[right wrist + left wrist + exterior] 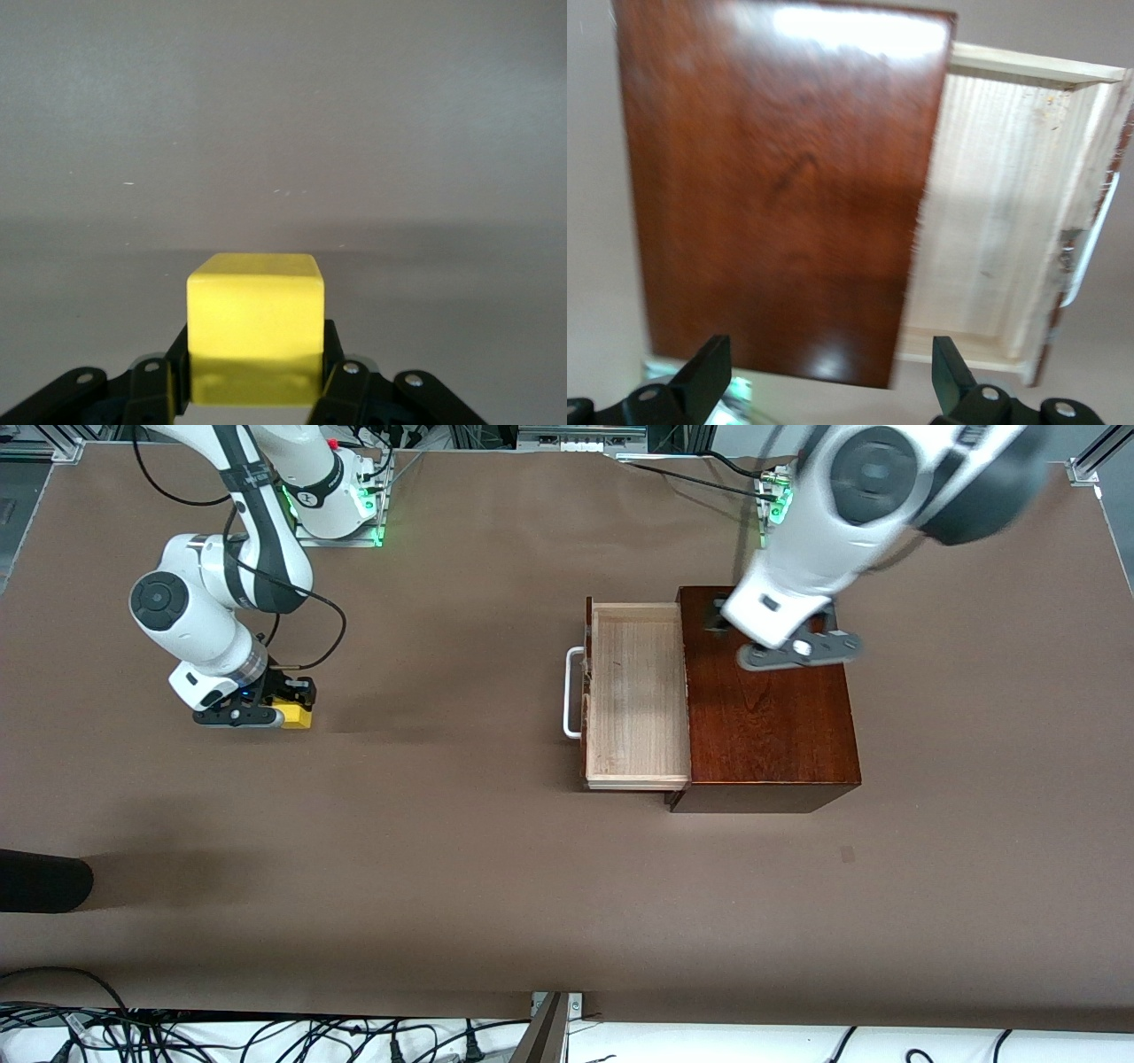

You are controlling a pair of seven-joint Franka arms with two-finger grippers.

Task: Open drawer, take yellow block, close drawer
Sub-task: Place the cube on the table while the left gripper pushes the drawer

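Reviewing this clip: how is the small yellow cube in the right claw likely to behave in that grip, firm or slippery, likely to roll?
The small bright yellow cube probably stays stiff: its edges look crisp between the right claw's fingers. Flat faces suggest it won't roll if set down on the brown table. Its smooth surface might slip somewhat.

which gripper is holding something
The right gripper, low at the right arm's end of the table, clamps the yellow block; the left gripper is open, empty, over the wooden box.

Brown-covered table (496,886) — cables (266,1036) along its edge.
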